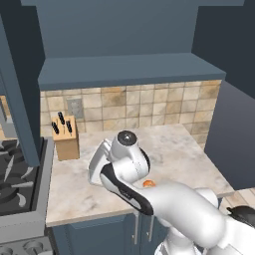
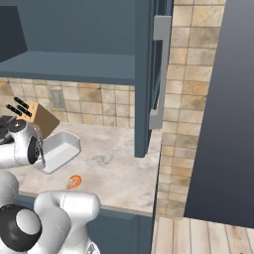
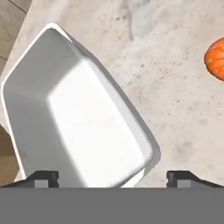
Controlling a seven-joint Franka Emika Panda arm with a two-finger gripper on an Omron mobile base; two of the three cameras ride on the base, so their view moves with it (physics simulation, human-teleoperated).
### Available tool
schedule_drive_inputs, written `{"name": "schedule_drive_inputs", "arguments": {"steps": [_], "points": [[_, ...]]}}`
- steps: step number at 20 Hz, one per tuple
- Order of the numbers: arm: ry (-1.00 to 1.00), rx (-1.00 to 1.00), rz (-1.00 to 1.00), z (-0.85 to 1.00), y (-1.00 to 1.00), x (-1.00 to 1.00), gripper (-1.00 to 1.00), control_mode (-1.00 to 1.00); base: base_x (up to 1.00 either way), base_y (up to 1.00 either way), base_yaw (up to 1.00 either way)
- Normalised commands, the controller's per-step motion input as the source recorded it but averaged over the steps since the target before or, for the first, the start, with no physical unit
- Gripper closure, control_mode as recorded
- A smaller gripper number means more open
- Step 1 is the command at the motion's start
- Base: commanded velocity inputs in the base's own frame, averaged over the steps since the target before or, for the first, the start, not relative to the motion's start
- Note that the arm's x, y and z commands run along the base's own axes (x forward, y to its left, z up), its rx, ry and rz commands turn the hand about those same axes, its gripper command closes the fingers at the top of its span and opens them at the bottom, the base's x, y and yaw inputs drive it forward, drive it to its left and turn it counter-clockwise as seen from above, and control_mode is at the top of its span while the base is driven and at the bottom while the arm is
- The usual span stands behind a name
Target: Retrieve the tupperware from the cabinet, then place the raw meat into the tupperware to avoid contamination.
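Left base view: the arm [image 1: 149,194] bends across the marble surface [image 1: 174,149] and covers most of the middle of it. A bit of the orange raw meat [image 1: 148,184] peeks out just past the arm, close to the surface's front edge. The knife block [image 1: 65,138] sits at the back left corner, against the tiled wall.

Right base view: the tupperware [image 2: 58,150] rests on the surface toward its left side, a little in front of the knife block (which the arm partly hides). The raw meat lies apart from it, nearer the front edge. The cabinet [image 2: 146,74] hangs above with its door swung out, silver bar handle [image 2: 159,72] facing the camera.

Hand view: the 2 fingers [image 3: 41,178] stand wide apart, holding nothing, with the near end of the empty tupperware between them. The raw meat shows at the right edge, well clear of the container.
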Motion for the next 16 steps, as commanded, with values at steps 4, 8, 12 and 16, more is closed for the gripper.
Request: {"name": "schedule_drive_inputs", "arguments": {"steps": [4,8,12,16], "points": [[-0.04,0.0,0.01,0.41,-0.34,-0.42,-1.0,-1.0,0.0,0.0,0.0],[-0.05,0.0,-0.07,0.43,-0.58,-0.43,-1.0,-1.0,0.0,0.0,0.0],[-0.03,0.0,-0.06,0.66,-0.58,-0.39,-1.0,-1.0,0.0,0.0,0.0],[0.09,0.05,-0.22,0.3,-0.45,-0.25,-1.0,-1.0,0.0,0.0,0.0]]}}
